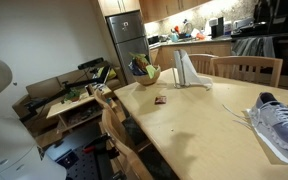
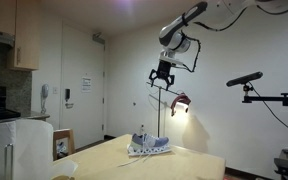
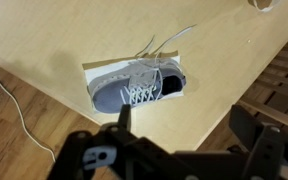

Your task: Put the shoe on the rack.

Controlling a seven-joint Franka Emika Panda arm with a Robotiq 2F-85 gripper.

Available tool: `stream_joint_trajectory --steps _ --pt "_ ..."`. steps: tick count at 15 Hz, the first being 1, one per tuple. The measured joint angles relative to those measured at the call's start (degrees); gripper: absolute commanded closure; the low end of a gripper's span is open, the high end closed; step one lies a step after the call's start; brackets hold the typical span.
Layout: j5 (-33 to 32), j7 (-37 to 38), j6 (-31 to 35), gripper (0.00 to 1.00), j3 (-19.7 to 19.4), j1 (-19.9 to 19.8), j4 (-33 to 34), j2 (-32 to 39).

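In an exterior view the picture's edge cuts off the shoe [image 1: 280,121]; the wrist view blurs the fingers [image 3: 252,140].

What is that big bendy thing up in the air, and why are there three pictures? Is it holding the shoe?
That bendy thing is a robot arm, and the claw at its end is its gripper. Two pictures come from cameras standing in the room. The third comes from a camera on the arm's wrist, looking down. On the pale wooden table lies a light grey knit sneaker with white laces, resting on a white sheet. Farther along the table stands a light brown bowl. The gripper hangs high above the sneaker. It is open and holds nothing, so the shoe is not picked up yet.
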Motion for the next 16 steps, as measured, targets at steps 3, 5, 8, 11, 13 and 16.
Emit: stream_joint_trajectory --steps 3,5,8,11,13,16 --pt "-0.02 3.58 -0.69 0.0 0.0 -0.57 6.88 5.2" --pt "-0.66 7.2 -2.06 0.0 -0.06 -0.62 11.25 8.62" --pt "-1.45 9.68 -4.11 0.0 -0.23 -0.52 14.15 11.41" --pt "-1.45 9.68 -4.11 0.0 -0.24 -0.55 14.15 11.39" --pt "-1.45 9.63 -3.85 0.0 -0.24 -0.52 14.09 11.39" --pt "-6.61 8.94 0.21 0.0 -1.0 1.15 12.97 11.57"
